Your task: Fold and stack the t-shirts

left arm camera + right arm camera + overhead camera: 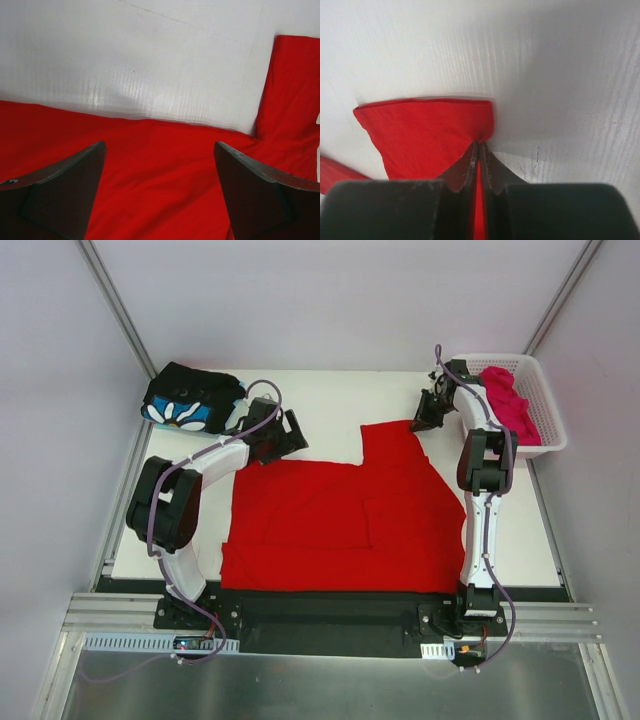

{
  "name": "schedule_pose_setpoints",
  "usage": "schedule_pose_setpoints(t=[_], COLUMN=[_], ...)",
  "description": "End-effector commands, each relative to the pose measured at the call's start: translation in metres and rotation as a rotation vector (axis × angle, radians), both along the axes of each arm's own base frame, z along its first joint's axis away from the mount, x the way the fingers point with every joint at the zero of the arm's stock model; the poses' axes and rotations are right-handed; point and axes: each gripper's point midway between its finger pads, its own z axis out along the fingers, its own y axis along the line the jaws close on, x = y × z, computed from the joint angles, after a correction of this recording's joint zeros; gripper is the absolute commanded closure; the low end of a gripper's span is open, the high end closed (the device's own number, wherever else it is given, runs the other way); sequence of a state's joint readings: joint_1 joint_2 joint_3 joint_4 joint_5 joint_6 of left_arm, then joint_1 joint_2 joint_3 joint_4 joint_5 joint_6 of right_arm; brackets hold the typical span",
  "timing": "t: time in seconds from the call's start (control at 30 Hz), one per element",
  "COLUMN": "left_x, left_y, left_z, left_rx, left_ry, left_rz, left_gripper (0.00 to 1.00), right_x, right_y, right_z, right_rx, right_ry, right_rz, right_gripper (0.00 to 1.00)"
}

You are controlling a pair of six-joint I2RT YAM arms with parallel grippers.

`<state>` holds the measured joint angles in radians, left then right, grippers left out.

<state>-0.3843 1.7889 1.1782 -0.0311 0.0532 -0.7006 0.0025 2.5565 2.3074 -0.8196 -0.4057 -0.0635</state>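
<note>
The far strip of the white counter (pixel 340 395) lies bare between the folded black flower-print t-shirt (pixel 190 400) in the far left corner and the white plastic lattice basket (pixel 545 410) at the far right. The spread bright red t-shirt (pixel 340 525) covers the middle and near part. The left arm (pixel 170 505) occupies the left side. The right arm (pixel 485 490) stands along the red cloth's right edge, with bare counter beyond it.

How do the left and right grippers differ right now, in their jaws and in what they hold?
The left gripper is wide open and holds nothing; the right gripper is pinched shut on a far corner of the red t-shirt. The left gripper is beside the folded black floral t-shirt; the right gripper is beside the white basket. Both are at the red t-shirt's far edge.
</note>
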Motion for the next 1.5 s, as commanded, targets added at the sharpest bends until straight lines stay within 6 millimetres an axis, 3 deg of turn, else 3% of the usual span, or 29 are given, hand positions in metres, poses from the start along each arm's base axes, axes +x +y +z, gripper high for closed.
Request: schedule_pose_setpoints(t=[0.0,0.13,0.23,0.3,0.33,0.47,0.63,0.77,1.0,1.17,1.47], left_x=[0.000,-0.002,-0.008,-0.006,-0.008,-0.012,0.006,0.019,0.021,0.024,0.028], left_y=[0.001,0.004,0.014,0.036,0.046,0.084,0.115,0.120,0.115,0.118,0.153], left_z=[0.024,0.017,-0.002,-0.015,-0.034,-0.051,-0.040,-0.030,-0.023,-0.027,-0.030], left_rx=[-0.045,-0.057,-0.134,-0.134,-0.106,-0.049,-0.030,-0.024,-0.036,-0.026,0.002], left_ry=[-0.047,-0.020,0.103,0.206,0.265,0.343,0.290,0.261,0.262,0.263,0.263], left_rz=[0.000,0.023,0.075,0.144,0.162,0.242,0.273,0.268,0.228,0.219,0.272], left_gripper=[0.11,0.11,0.11,0.12,0.12,0.13,0.13,0.13,0.12,0.12,0.15], right_x=[0.004,0.003,-0.004,-0.010,-0.012,-0.016,-0.019,-0.020,-0.019,-0.019,-0.019], right_y=[0.006,-0.004,-0.007,-0.005,-0.005,-0.007,-0.002,-0.004,-0.001,0.000,-0.002], right_z=[0.011,0.020,0.025,0.030,0.031,0.037,0.034,0.034,0.033,0.035,0.034], right_rx=[0.024,-0.025,-0.040,-0.048,-0.048,-0.043,-0.028,-0.032,-0.028,-0.027,-0.036], right_ry=[-0.016,-0.034,-0.025,-0.025,-0.024,-0.027,-0.011,-0.009,-0.010,-0.012,-0.010], right_rz=[0.008,0.008,0.014,0.023,0.025,0.025,0.034,0.036,0.039,0.043,0.045], right_gripper=[0.97,0.99,0.99,0.99,0.99,0.99,0.99,0.99,0.99,0.99,0.99])
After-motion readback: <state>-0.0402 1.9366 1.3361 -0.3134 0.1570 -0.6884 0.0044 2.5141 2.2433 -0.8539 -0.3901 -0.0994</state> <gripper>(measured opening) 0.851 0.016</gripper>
